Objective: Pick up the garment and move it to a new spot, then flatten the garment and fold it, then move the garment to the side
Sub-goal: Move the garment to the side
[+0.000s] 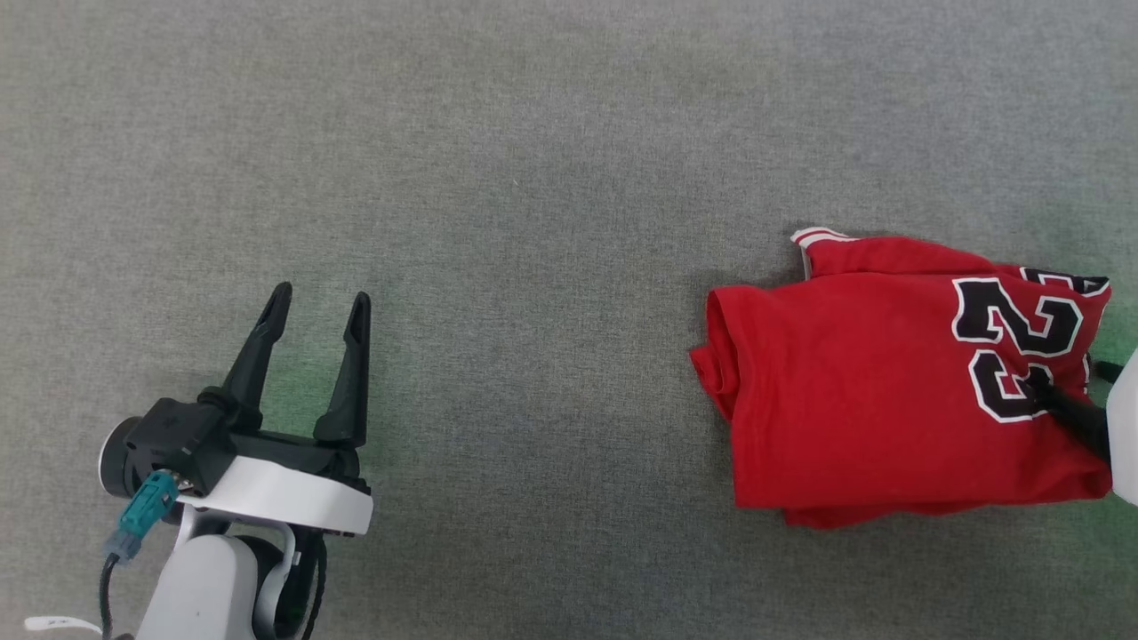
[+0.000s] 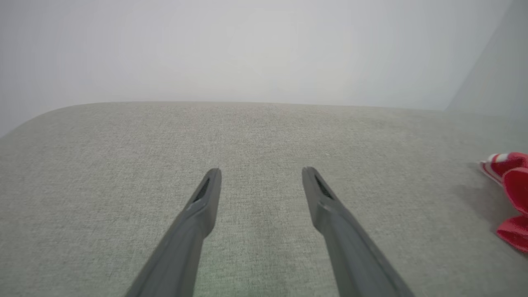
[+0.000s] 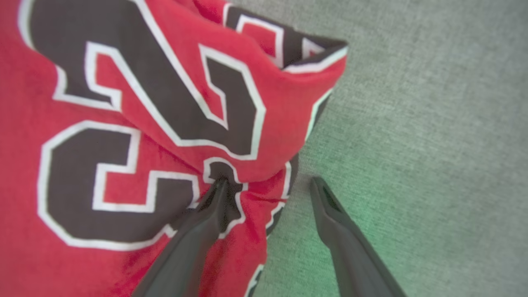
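Grey woven cloth surface [image 1: 533,178] spreads across the head view. The garment, a red soft-fabric T-shirt [image 1: 853,391], lies folded into a rough rectangle at the right of that view. Its long axis runs left to right. A rounded fold faces left, and the black, white-outlined "23" print [image 1: 1018,347] sits at the right-hand end with its numerals turned sideways. A strip of red-and-white striped trim [image 1: 813,236] pokes out at the far left corner of the bundle.

The left gripper [image 1: 320,295], with two long dark fingers on a white and black wrist, is at the lower left. It is well apart from the shirt, over bare cloth, with its jaws spread and nothing between them.

The right wrist view shows what the head view mostly crops at its right edge. The right gripper [image 3: 266,183] is spread wide and grasps nothing. One finger's tip is pressed into a fold of the print, and the other finger is over bare cloth just beside the shirt's edge.

The left wrist view adds the surface's rounded far edge and a pale plain wall [image 2: 247,49] beyond it. The striped trim and red folds show at its right edge.
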Controlling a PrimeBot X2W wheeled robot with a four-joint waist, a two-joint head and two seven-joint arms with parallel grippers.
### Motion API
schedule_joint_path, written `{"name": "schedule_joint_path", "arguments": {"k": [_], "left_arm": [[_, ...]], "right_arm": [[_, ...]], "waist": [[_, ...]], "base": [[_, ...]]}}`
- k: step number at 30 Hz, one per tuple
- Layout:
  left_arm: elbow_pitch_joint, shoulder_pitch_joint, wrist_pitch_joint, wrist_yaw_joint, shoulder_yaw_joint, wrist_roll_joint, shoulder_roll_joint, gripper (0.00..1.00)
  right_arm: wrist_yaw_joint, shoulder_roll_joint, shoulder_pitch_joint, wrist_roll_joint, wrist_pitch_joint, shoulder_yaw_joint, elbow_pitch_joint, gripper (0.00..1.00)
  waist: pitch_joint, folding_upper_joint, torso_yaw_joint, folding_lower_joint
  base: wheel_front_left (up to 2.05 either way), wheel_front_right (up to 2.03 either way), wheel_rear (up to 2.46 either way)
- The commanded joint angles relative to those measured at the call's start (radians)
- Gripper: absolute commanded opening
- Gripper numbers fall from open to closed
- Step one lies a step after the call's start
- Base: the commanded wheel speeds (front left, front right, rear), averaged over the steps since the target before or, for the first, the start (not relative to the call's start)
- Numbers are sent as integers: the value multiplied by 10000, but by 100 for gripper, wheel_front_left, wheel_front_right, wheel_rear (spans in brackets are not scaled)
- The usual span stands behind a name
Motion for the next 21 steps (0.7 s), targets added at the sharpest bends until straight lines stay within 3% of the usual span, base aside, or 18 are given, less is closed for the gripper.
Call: {"name": "schedule_joint_path", "arguments": {"k": [1, 2, 3, 4, 5, 13, 21], "left_arm": [[17, -123, -48, 10, 1, -3, 35, 100], [21, -171, -48, 10, 6, -2, 42, 100], [33, -220, -48, 10, 16, 3, 52, 100], [50, -254, -48, 10, 45, 26, 66, 100], [53, -287, -48, 10, 62, 51, 63, 100], [-258, -500, -48, 10, 65, 295, 213, 100], [-352, -844, -47, 10, -139, 399, 789, 100]], "right_arm": [[3, 313, 212, 10, 24, 290, 138, 73], [3, 398, 195, 21, -93, 272, 98, 46], [3, 475, 171, 27, -186, 241, 72, 33], [3, 557, 142, 13, -261, 192, 68, 5], [3, 609, 132, -22, -353, 90, 80, 0], [-26, 798, -98, -42, -1516, -918, -15, 0], [-20, 664, -100, 367, -2690, -2408, 338, 0]], "waist": [[95, 0, 12, 0], [137, 0, -3, 0], [169, 0, -21, 0], [196, 0, -55, 0], [217, 0, -79, 0], [438, 0, -626, 0], [984, 0, -1778, 0]], "base": [[0, 0, 0], [0, 0, 0], [0, 0, 0], [0, 0, 0], [0, 0, 0], [0, 0, 0], [0, 0, 0]]}}
